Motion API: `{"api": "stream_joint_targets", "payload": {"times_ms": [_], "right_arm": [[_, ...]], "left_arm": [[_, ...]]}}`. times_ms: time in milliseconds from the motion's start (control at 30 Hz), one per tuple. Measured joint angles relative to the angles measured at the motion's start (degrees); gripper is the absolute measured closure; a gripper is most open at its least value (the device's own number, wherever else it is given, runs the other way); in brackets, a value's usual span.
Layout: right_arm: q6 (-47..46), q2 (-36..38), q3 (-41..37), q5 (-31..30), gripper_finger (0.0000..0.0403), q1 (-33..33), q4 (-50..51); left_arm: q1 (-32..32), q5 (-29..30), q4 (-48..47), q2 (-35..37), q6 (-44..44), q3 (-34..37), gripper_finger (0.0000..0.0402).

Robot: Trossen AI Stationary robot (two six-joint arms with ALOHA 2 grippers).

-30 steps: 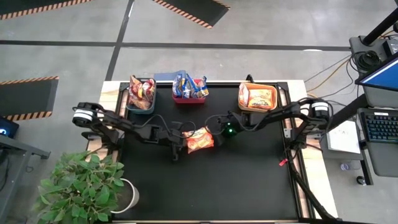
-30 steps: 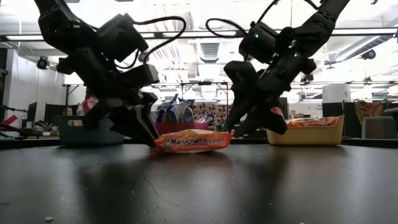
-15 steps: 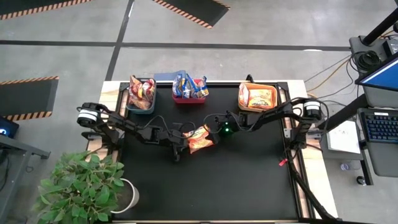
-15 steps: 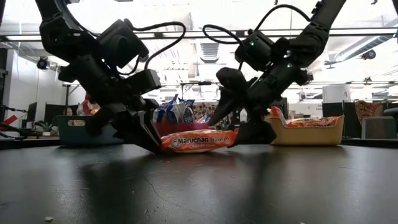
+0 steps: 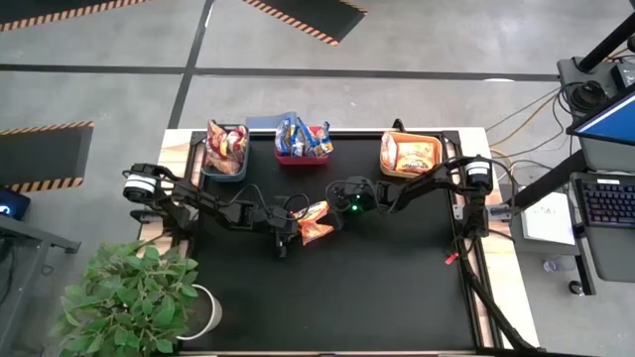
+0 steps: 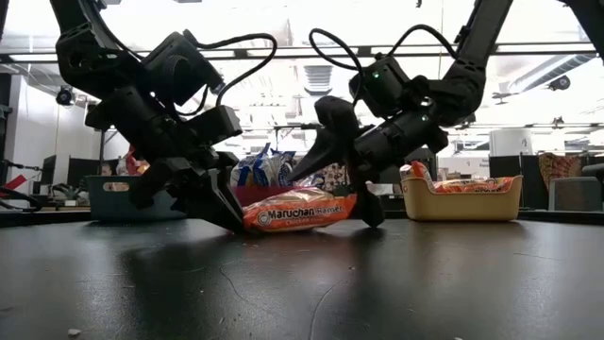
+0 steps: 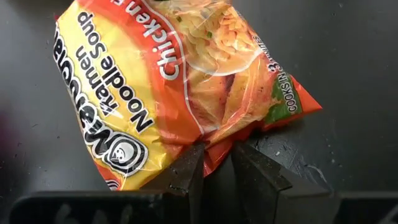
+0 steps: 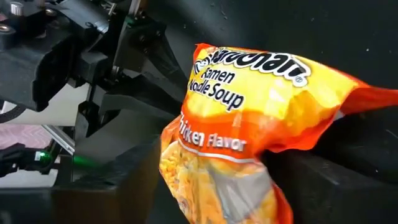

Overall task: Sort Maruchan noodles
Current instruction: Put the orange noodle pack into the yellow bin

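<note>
Left claw (image 5: 289,225) pinches the sealed edge of an orange packet (image 5: 315,221) near the middle of your counter (image 5: 397,288); in the left wrist view its two fingers (image 7: 189,171) are closed on that crimped edge, with the packet (image 7: 180,81) spread out beyond them. Right claw (image 5: 335,198) sits at the packet's other end, spread wide with a finger on either side of it; whether those fingers press on the wrapper you cannot tell. In the low view the packet (image 6: 299,210) is tilted, its right end lifted off the counter (image 6: 302,283) and its left end low by the left claw (image 6: 222,212). Along the far edge you have three bins holding more packets: a grey bin (image 5: 224,151) on the left, a red bin (image 5: 303,142) in the middle, an orange bin (image 5: 411,155) on the right.
</note>
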State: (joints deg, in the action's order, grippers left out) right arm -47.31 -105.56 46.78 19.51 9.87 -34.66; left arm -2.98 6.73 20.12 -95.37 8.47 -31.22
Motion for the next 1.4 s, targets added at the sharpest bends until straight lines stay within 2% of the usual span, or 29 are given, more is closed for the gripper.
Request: {"api": "stream_joint_targets", "payload": {"times_ms": [333, 567, 767, 1000, 1200, 1400], "right_arm": [[1.3, 0.1, 0.3, 0.4, 0.0272, 0.0, 0.3], [2.9, 0.1, 0.4, 0.4, 0.0329, 0.0, 0.1], [4.2, 2.3, 0.1, 0.9, 0.0339, 0.7, 2.2], [6.6, 7.4, 0.0, 0.7, 0.0340, 1.8, 6.8], [9.8, 15.9, -0.2, -0.4, 0.0340, 3.7, 15.5], [14.1, 29.2, -0.2, -6.6, 0.0340, 7.2, 28.6]], "left_arm": [[0.0, 0.0, 0.3, 0.0, 0.0, 0.1, 0.0327], [0.0, 0.0, 0.2, 0.0, 0.0, 0.1, 0.0327], [0.0, 0.3, -4.5, 2.8, 0.4, 0.3, 0.0327], [0.0, 6.2, -11.7, 9.5, 2.5, 0.3, 0.0327], [0.1, 6.9, -11.7, 13.1, 3.9, 0.3, 0.0327], [0.1, 7.7, -11.6, 13.2, 4.1, 0.2, 0.0327]]}}
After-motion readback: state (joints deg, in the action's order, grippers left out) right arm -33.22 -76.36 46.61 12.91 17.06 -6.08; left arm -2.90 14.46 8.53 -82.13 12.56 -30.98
